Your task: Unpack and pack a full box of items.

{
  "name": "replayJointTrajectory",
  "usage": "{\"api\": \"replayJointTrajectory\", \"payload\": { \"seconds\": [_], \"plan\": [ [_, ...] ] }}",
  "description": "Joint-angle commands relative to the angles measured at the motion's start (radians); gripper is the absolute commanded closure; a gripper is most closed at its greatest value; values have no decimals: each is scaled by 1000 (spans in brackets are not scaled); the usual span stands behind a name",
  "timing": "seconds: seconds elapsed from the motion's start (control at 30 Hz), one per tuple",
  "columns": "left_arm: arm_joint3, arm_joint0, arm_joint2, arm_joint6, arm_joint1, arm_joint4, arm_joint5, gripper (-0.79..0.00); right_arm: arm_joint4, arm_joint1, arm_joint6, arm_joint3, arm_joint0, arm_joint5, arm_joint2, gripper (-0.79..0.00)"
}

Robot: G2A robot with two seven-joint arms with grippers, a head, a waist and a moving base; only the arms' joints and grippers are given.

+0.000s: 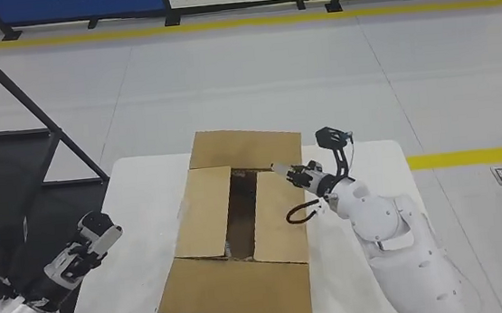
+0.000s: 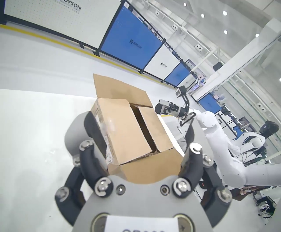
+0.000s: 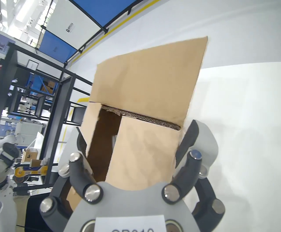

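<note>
On the table [image 1: 137, 195], centre: box [image 1: 211, 292], side flaps folded in, slot between. Right gripper [image 1: 289, 171]: over box's right flap [image 1: 280, 217], fingers apart, likely placed to lift it. Left gripper [image 1: 105, 230]: well off box's left, fingers apart, empty, apparently on standby.

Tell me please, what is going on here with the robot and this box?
A two-armed robot is working on a cardboard box that stands on a white table. Two side flaps are folded in with a dark gap between them, and the far flap stands up. The right gripper, open, is over the right side flap, near the gap. The left gripper, also open, is by the table's left edge, apart from the box.
</note>
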Motion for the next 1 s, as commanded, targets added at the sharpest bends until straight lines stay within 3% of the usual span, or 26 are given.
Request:
{"api": "replayJointTrajectory", "payload": {
  "seconds": [0.0,0.13,0.27,0.43,0.6,0.97],
  "plan": [
    [4,4,22,-11,-1,-26,30,-785,44,-2,-16,143,50,-75,4,-785],
    [55,-4,26,-28,2,-37,56,-785,91,-11,-148,303,130,-157,1,-785],
    [74,-2,3,-39,5,-60,52,-785,77,-15,-242,343,163,-192,-12,-785],
    [87,13,-21,-72,7,-120,27,-785,73,-18,-196,383,213,-167,-35,-785],
    [137,22,-38,-183,15,-218,13,-785,119,-22,-135,526,291,-190,-46,-785],
    [244,42,-68,-532,39,-445,33,-785,275,-43,-29,850,445,-381,-75,-785]
  ]
}}
